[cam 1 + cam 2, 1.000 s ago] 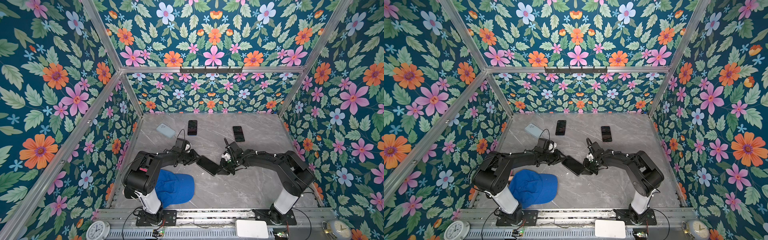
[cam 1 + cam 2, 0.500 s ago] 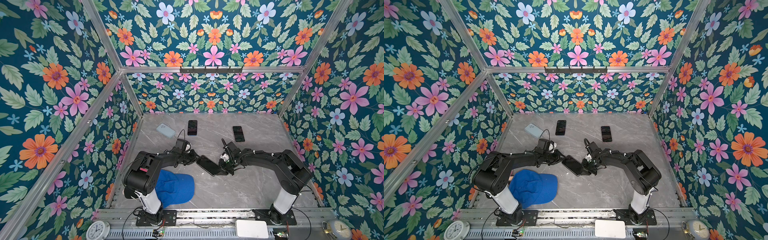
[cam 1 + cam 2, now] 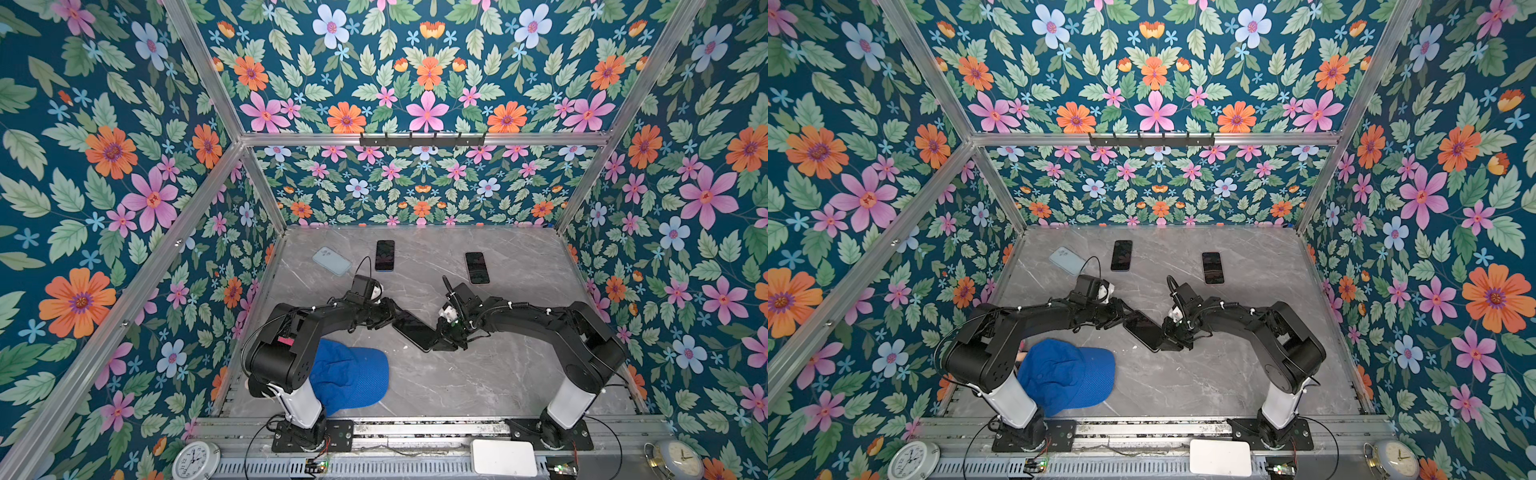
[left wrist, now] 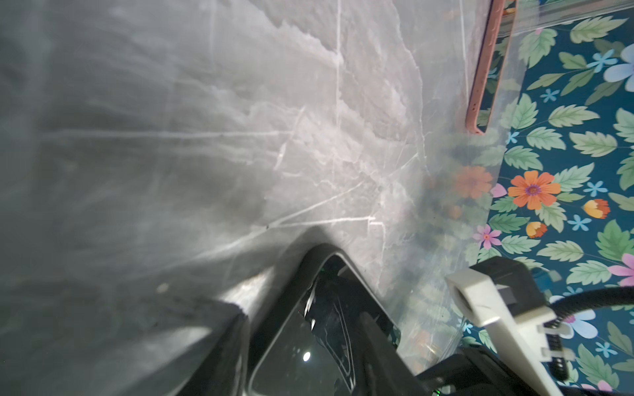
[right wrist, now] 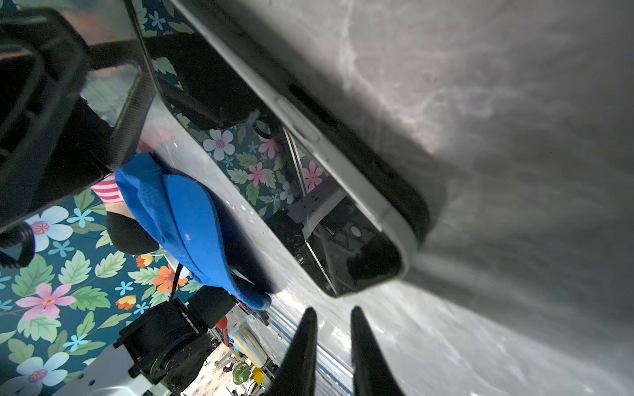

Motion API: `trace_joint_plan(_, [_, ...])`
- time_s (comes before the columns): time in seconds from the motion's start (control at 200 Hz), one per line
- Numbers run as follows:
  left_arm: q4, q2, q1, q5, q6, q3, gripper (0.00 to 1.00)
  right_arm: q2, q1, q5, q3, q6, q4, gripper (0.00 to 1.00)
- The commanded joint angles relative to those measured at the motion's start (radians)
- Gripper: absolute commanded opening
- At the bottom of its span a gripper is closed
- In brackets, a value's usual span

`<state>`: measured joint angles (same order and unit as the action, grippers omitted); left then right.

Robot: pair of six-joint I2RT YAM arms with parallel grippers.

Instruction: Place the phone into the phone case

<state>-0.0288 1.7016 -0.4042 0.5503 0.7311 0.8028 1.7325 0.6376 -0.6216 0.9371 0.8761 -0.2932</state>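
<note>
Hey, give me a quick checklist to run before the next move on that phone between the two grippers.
1. Phone within both grippers' reach: ok.
2. Right gripper empty, fingers apart: ok.
3. Left gripper gripping the phone: cannot tell.
4. Phone fully seated in black case: cannot tell.
5. Blue cap apart from the phone: ok.

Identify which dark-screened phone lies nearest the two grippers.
The angled phone mid-table, between the left gripper and right gripper; the back-left phone and back-right phone lie farther away.
</note>
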Motion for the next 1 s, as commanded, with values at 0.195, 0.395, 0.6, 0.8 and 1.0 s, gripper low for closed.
trace_joint_plan(0.195, [0.161,-0.069,-0.002,0.005,-0.052,-0.043,0.55,-0.065,-0.024,0.13,0.071,-0.232,-0.229,0.27])
trace_joint_plan(0.395, [0.114,-0.093,-0.027,0.041,-0.014,-0.086,0.54,-0.011,-0.08,0.16,0.188,-0.344,-0.245,0.32])
trace_joint_plan(0.6, [0.058,-0.052,-0.074,0.052,0.019,-0.074,0.53,0.066,-0.092,0.126,0.256,-0.413,-0.253,0.35])
trace_joint_plan(0.8, [0.029,0.005,-0.093,0.062,0.025,-0.052,0.5,0.114,-0.092,0.093,0.249,-0.419,-0.222,0.35])
trace_joint_plan(1.0, [0.017,0.046,-0.1,0.06,0.027,-0.015,0.45,0.107,-0.092,0.099,0.215,-0.427,-0.218,0.34])
